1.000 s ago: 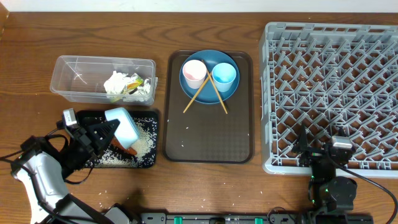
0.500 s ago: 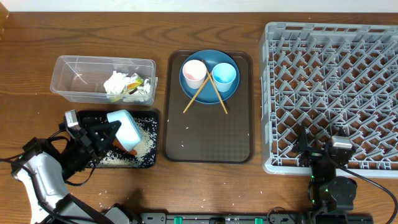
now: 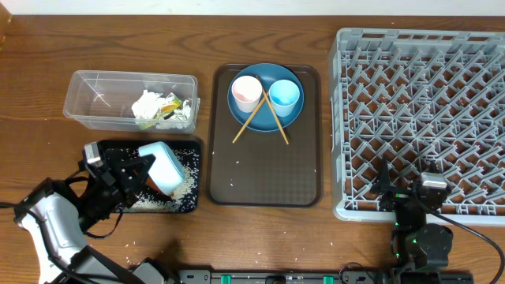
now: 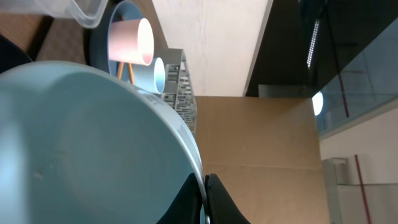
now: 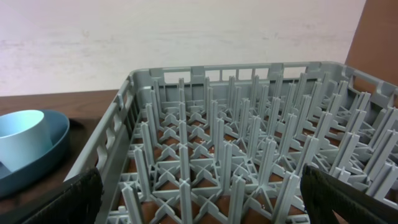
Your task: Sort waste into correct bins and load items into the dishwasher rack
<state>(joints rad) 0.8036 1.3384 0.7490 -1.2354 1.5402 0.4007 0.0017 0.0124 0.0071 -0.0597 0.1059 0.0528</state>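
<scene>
Pale blue-white bowl [image 3: 162,164]: rim pinched in the clenched left gripper [image 3: 144,167], held tilted over the black tray [image 3: 198,189] among loose rice grains [image 3: 184,184]. Clear box [image 3: 99,83] holding the tissue [image 3: 150,106] lies just beyond. Dishwasher rack [image 3: 426,102] stands far to the right, past the serving tray [image 3: 264,177]. The right gripper [image 5: 199,190], splayed and empty, sits nearer it

Near the table's front-left corner, the left gripper [image 3: 145,170] is pinching the pale bowl [image 3: 162,163] and tilting it over the black tray [image 3: 196,192], where rice [image 3: 184,183] is lying. Behind it, the clear box [image 3: 95,101] is holding tissue [image 3: 149,106] and a wrapper [image 3: 175,106]. At mid-table, the serving tray [image 3: 264,173] is carrying the blue plate [image 3: 265,74], pink cup [image 3: 245,91], light blue cup [image 3: 284,93] and chopsticks [image 3: 252,123]. The rack [image 3: 426,102] is filling the right edge.
</scene>
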